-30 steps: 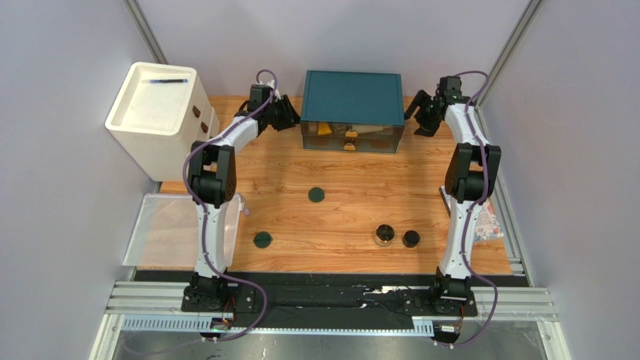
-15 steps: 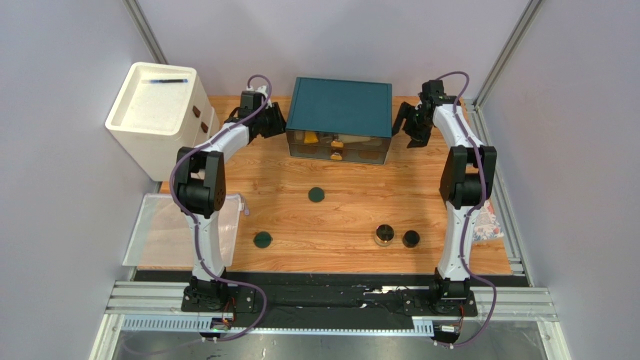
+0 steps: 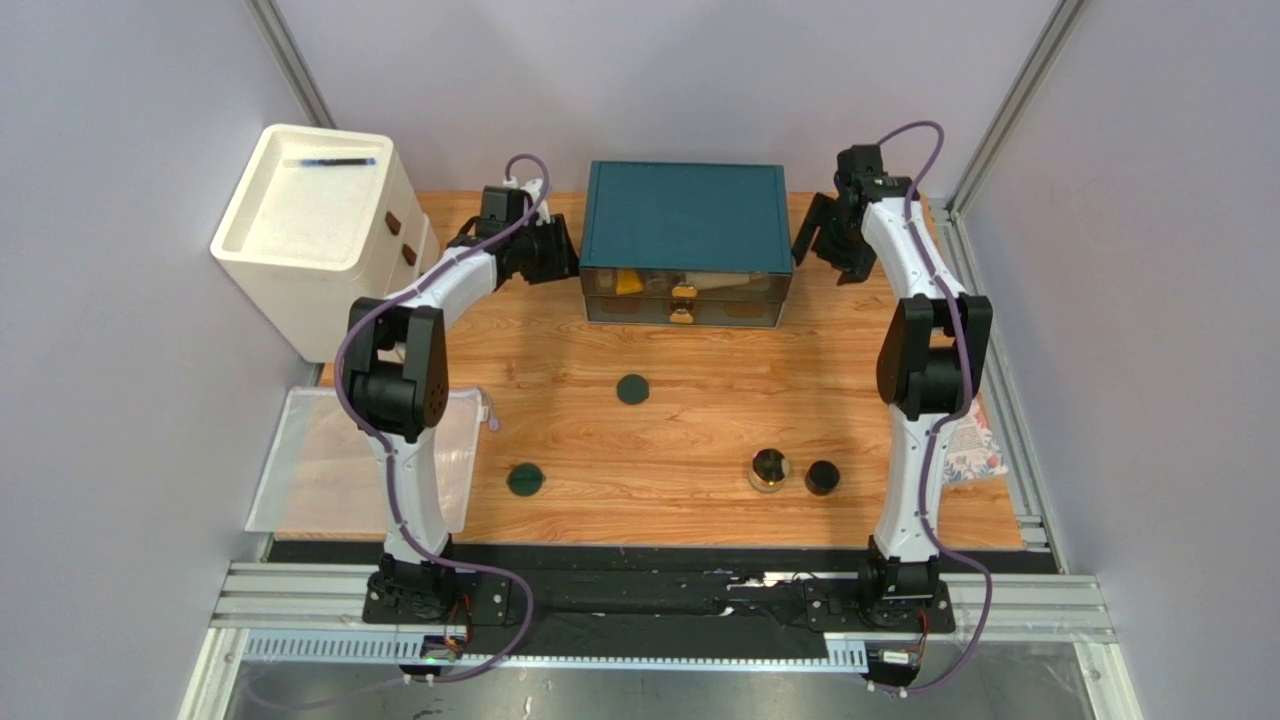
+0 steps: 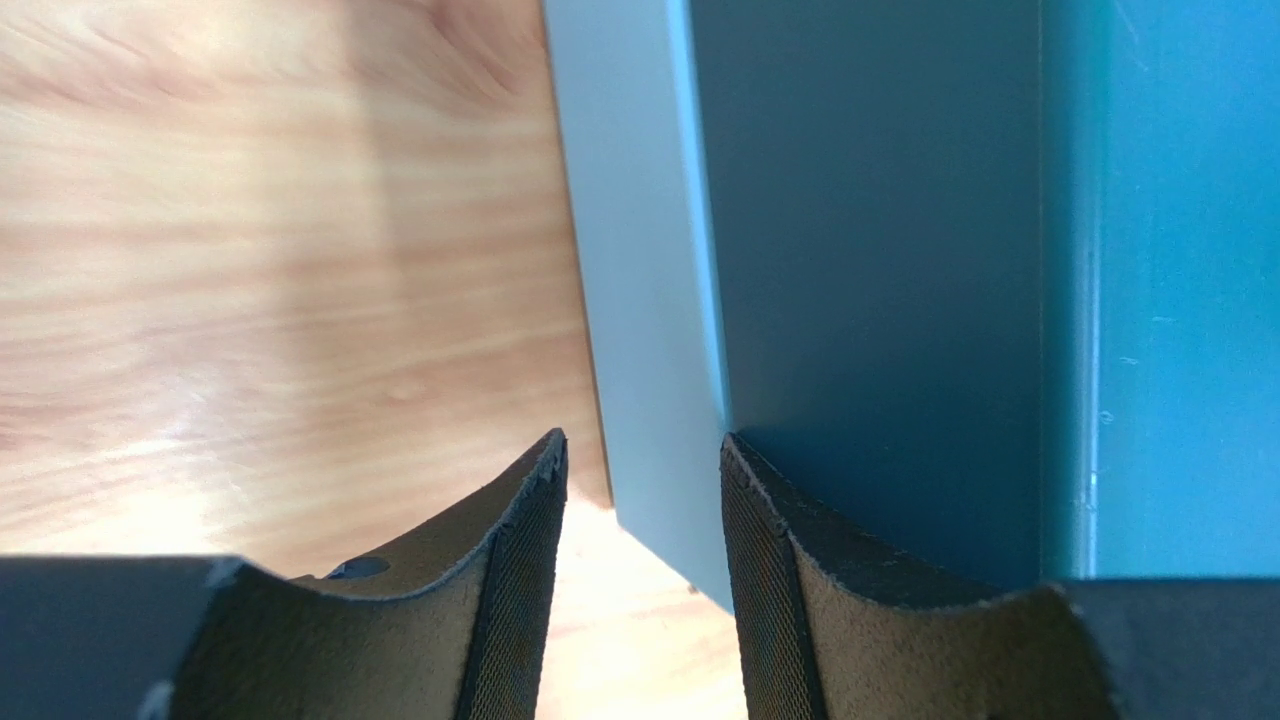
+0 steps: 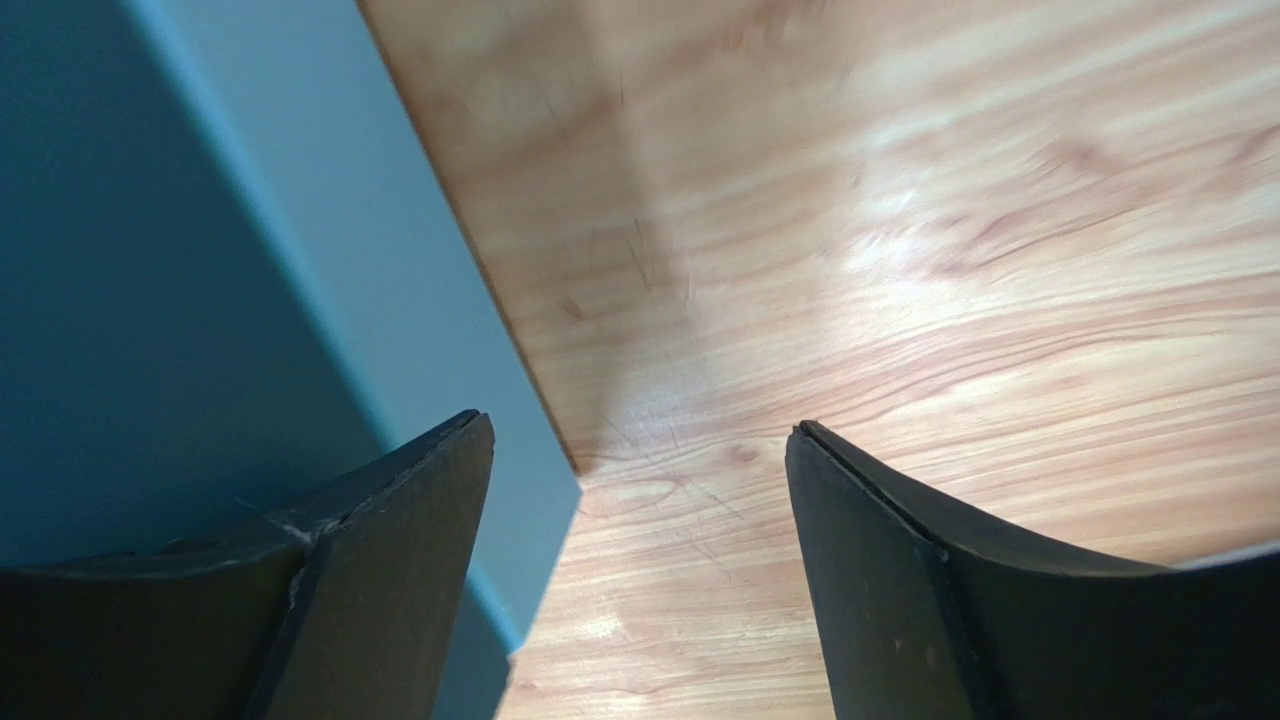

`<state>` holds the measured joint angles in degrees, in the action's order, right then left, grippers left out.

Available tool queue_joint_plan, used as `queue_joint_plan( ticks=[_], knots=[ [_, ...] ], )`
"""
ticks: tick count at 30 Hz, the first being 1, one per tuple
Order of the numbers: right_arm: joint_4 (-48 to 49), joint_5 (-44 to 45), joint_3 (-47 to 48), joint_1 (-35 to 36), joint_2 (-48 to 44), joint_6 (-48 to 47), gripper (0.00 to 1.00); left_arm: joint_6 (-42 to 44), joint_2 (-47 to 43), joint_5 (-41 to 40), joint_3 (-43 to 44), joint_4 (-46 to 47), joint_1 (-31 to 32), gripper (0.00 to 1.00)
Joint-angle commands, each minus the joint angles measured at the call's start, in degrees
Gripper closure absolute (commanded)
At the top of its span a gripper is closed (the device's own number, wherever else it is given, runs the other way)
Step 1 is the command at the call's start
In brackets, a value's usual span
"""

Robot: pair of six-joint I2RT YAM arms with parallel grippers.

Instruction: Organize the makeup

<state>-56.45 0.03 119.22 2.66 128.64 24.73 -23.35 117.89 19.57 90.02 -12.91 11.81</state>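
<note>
Two flat dark-green discs (image 3: pixel 634 389) (image 3: pixel 525 480) and two round dark jars (image 3: pixel 769 470) (image 3: pixel 821 477) lie on the wooden table. Orange and beige items (image 3: pixel 649 279) show faintly through the clear drawers of the teal box (image 3: pixel 687 218); I cannot tell them apart. My left gripper (image 3: pixel 558 252) is open and empty against the box's left side; in the left wrist view (image 4: pixel 639 465) the box corner (image 4: pixel 661 375) lies just ahead of its fingers. My right gripper (image 3: pixel 821 240) is open and empty at the box's right side, the box wall (image 5: pixel 226 300) beside its left finger.
A white drawer cabinet (image 3: pixel 316 225) stands at the back left with a pen on top. A clear tray (image 3: pixel 323 458) lies at the table's left front edge. A patterned pouch (image 3: pixel 977 443) lies at the right edge. Grey walls close in on both sides.
The teal box has shifted left and slightly toward the front. Both grippers have moved left with it and stay at its two sides.
</note>
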Motion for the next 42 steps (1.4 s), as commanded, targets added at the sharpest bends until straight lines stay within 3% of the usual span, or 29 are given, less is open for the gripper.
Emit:
queue_joint_plan(
  ticks=[1, 4, 10, 17, 19, 21, 27, 34, 42],
  knots=[
    [4.6, -0.1, 8.9, 4.7, -8.5, 0.1, 0.21, -1.3, -4.3, 21.1, 0.0, -0.6, 6.9, 0.49],
    [7.9, 2.9, 8.9, 5.3, -12.3, -1.2, 0.23, -1.3, -4.9, 22.5, -1.4, 0.7, 6.8, 0.49],
    [10.6, -3.7, 11.6, 6.7, -12.2, -3.1, 0.24, 1.7, -6.6, 20.8, -4.1, -1.9, 6.6, 0.49],
    [7.1, -9.3, 10.3, 9.2, -9.2, -3.3, 0.45, 0.1, -10.5, 15.6, -7.8, -1.1, 2.7, 0.47],
    [7.1, -9.6, 6.7, 9.2, -9.7, -3.4, 0.50, 0.4, -11.6, 14.2, -8.5, -1.5, 1.1, 0.47],
    [7.2, -9.2, 4.6, 9.2, -10.4, -3.5, 0.62, 1.5, -13.6, 13.0, -9.2, -2.0, 0.3, 0.47],
    [10.0, -8.6, -3.7, 9.1, -16.8, -5.2, 0.70, 5.4, -19.6, 12.8, -10.6, -1.3, -0.1, 0.47],
    [17.2, -10.5, -19.8, 9.2, -30.6, -7.1, 0.70, 6.0, -21.4, 16.2, -8.9, 4.4, 0.7, 0.48],
    [19.6, -14.0, -35.8, 9.4, -42.7, -7.5, 0.68, 7.1, -15.7, 17.9, -2.5, 6.4, 6.7, 0.48]
  ],
)
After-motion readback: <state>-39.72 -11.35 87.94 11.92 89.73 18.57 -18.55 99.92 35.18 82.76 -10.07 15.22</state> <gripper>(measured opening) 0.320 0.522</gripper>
